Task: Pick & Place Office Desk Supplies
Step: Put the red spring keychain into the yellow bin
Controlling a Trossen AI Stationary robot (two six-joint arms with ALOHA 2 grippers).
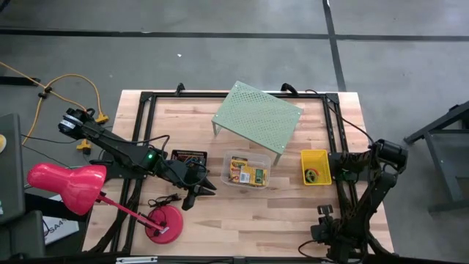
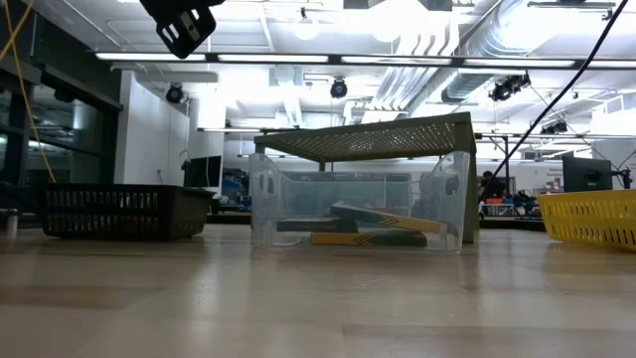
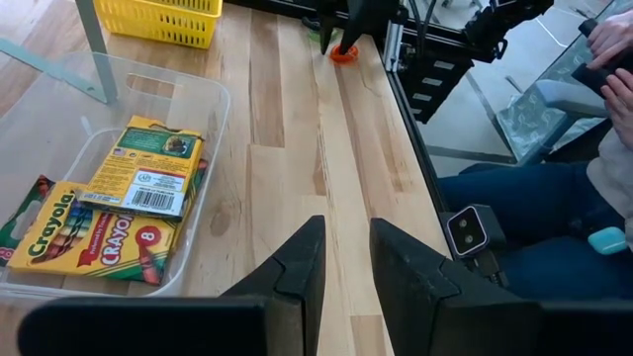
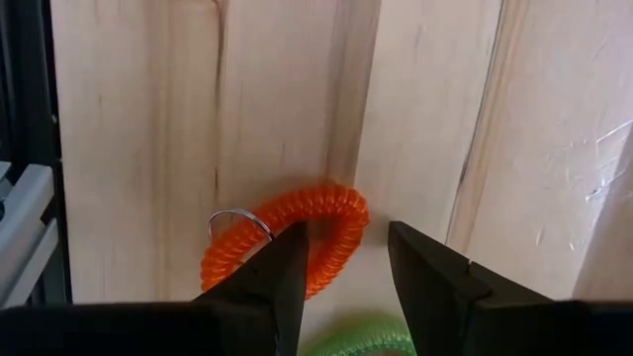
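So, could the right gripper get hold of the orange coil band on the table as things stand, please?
Probably yes. The right gripper hangs right over the orange coil band with its fingers open, one finger over the coil's edge. Nothing lies between them; only a green coil sits close by.

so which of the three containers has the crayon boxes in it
The clear tub in the middle, holding the green-and-yellow crayon boxes. The black mesh tray sits to its left and the yellow basket to its right; neither holds any boxes.
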